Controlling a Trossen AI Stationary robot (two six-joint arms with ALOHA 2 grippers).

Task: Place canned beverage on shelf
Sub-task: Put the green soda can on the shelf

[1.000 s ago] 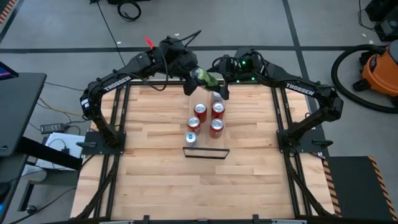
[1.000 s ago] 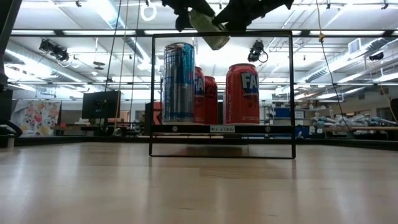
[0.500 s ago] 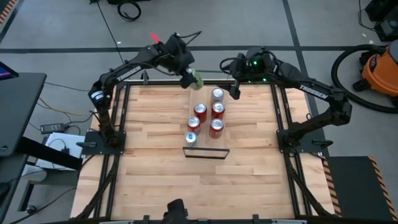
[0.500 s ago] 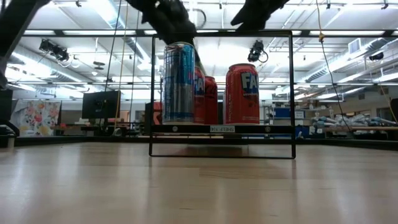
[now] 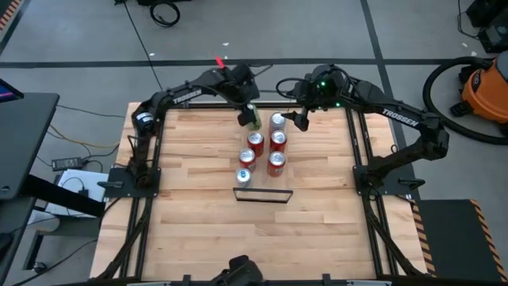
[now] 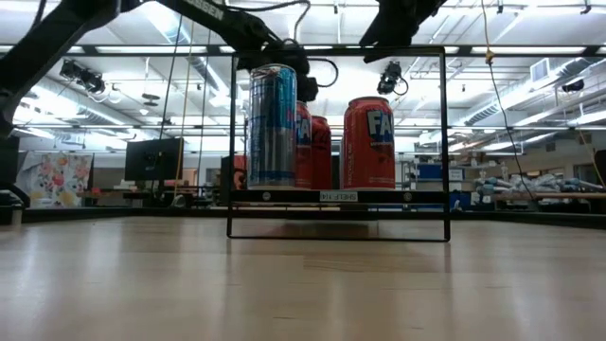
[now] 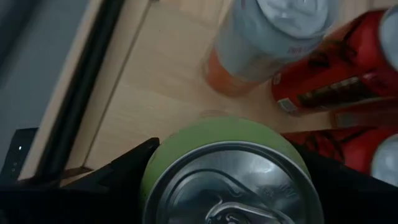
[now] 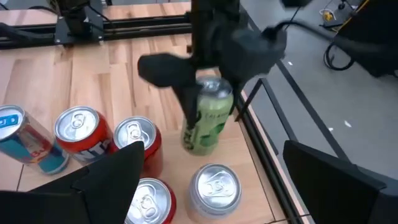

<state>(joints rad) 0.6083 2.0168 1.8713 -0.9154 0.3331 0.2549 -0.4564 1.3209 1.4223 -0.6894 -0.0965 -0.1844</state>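
Green can (image 5: 253, 116) hung pinched in the left gripper (image 5: 248, 111) jaws at the shelf's (image 5: 263, 193) far end, beside a silver can (image 5: 276, 121); right gripper (image 5: 302, 117) hovered nearby, jaws spread
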